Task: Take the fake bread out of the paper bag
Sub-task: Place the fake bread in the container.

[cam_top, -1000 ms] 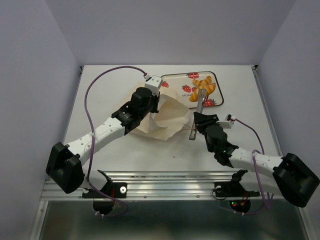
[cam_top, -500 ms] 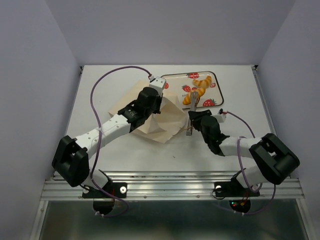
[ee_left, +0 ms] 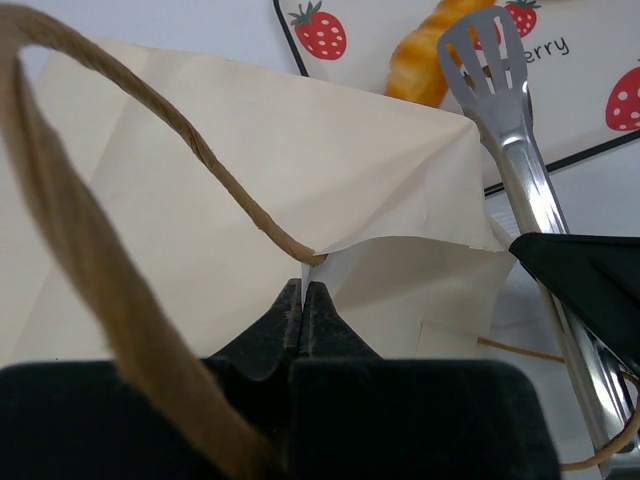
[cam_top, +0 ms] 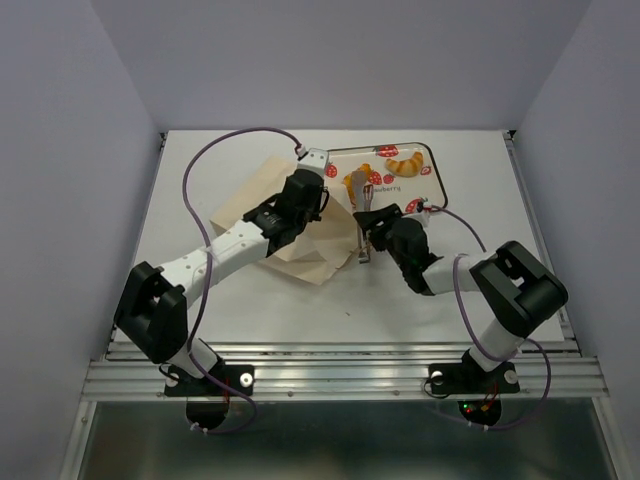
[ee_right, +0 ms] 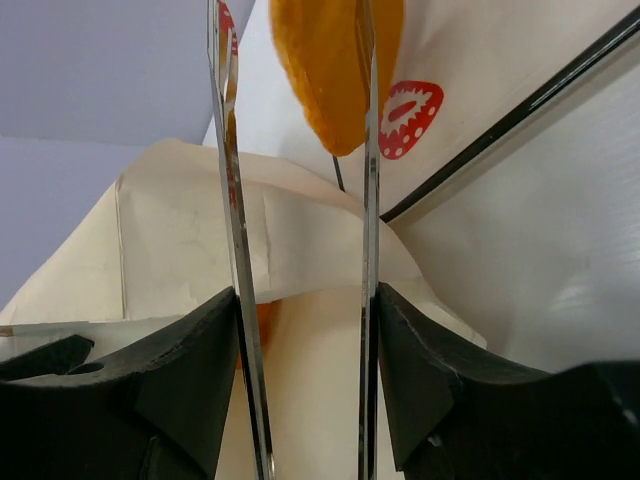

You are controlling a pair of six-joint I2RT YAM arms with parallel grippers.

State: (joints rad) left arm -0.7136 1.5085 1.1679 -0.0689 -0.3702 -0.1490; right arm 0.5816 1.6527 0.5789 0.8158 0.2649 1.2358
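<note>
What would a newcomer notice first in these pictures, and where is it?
Probably the glossy orange fake bread on the strawberry tray at the far side of the table. Next, the metal tongs held in the right gripper, pointing at the tray, and the left gripper pinched shut on the edge of the tan paper bag.

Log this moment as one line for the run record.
left hand: shut on paper bag rim | right hand: holding tongs, blades apart over tray | fake bread: two pieces on tray
</note>
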